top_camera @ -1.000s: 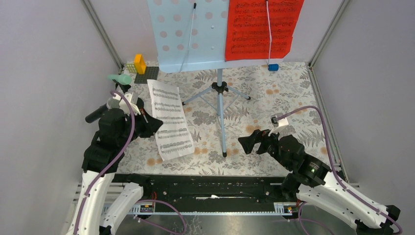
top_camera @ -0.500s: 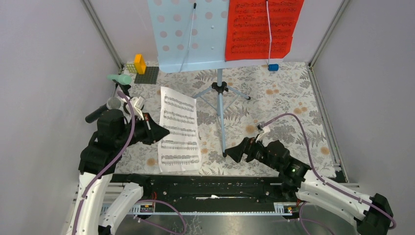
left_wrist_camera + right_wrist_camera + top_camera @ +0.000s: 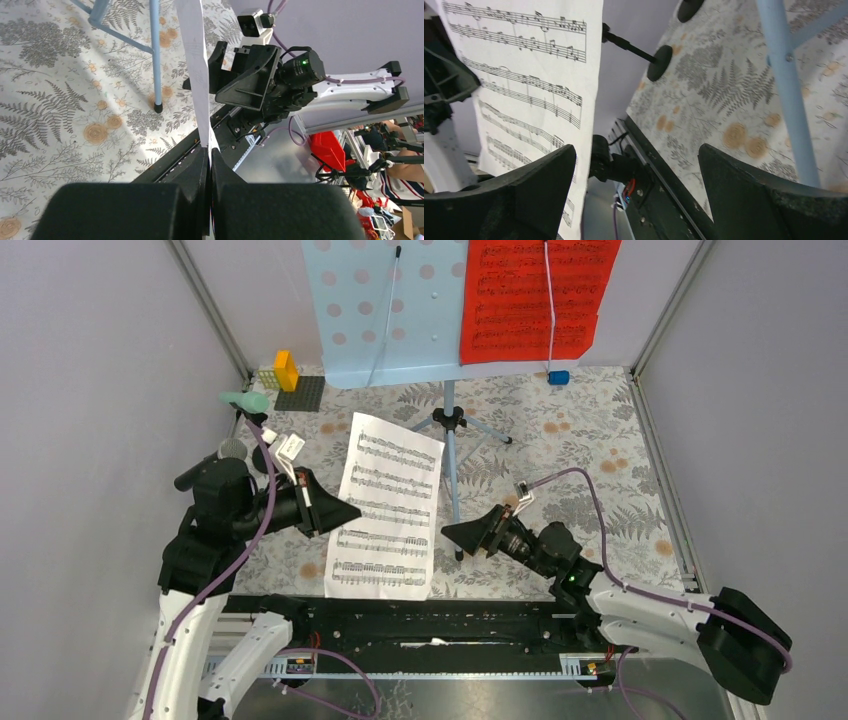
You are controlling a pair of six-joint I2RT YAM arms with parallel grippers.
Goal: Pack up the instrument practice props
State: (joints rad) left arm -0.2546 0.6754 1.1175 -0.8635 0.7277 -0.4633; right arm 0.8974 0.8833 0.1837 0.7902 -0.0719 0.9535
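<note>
A: How far along is the packing?

B: Early, I'd say. The left gripper [image 3: 345,512] is clamped on the near-left edge of the white music sheet [image 3: 385,505], holding it off the table and more or less upright; the left wrist view shows the paper pinched edge-on between the closed fingers.

A: And the other arm?

B: The right gripper [image 3: 455,532] has its jaws spread wide with nothing in them. It sits just beside the sheet's right edge, facing the printed side, so it looks like a handover or a two-handed fold is being set up, though that's only my reading.

A: What's left?

B: Nearly everything. The red music sheet [image 3: 535,300] is on the pale blue rack [image 3: 390,310], which stands on its tripod legs. The mint-green microphone [image 3: 245,400] and the black microphone [image 3: 195,476] are by the left wall, and the mic holders [image 3: 659,63] stand on the cloth there too.

A: Where does it all go?

B: Can't tell, as the only box I can make out is a cardboard one in the background clutter
</note>
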